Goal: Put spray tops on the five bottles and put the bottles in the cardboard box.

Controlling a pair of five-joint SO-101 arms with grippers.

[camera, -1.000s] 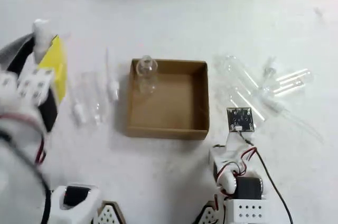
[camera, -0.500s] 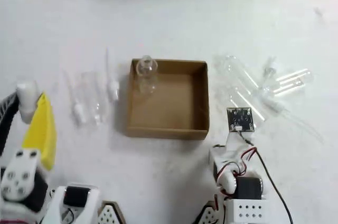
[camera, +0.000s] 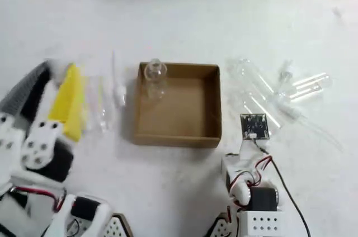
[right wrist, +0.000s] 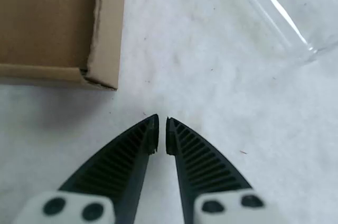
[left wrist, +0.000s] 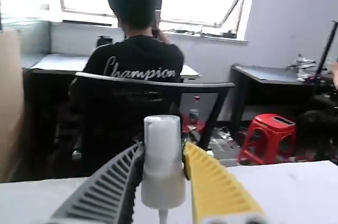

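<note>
At 9 o'clock of the cardboard box [camera: 179,136], left pincer [camera: 59,74] raised over the desk [camera: 184,19], aimed toward 12 o'clock. Gray and yellow fingers clamped on a white spray top [left wrist: 162,160], held upright. Right pincer [right wrist: 162,129] low over the desk just off the box's 5 o'clock corner, tips drawn together with barely a slit, nothing between them.

Open desk surface at 12 o'clock beyond the box, and at 6 o'clock between the two arm bases. Tighter at 3 o'clock of the left pincer: a clear bottle [camera: 102,105] lying down and a loose spray top [camera: 119,91], both between pincer and box wall.

Inside the box, in its 11 o'clock corner, one bottle [camera: 155,77] standing upright; capped or not, hard to tell. At 3 o'clock of the box, a cluster of clear bottles [camera: 263,89] lying on the desk, outlines faint against the white surface, count unclear. Dip tube of the held spray top cut off at the frame edge in the left wrist view.
</note>
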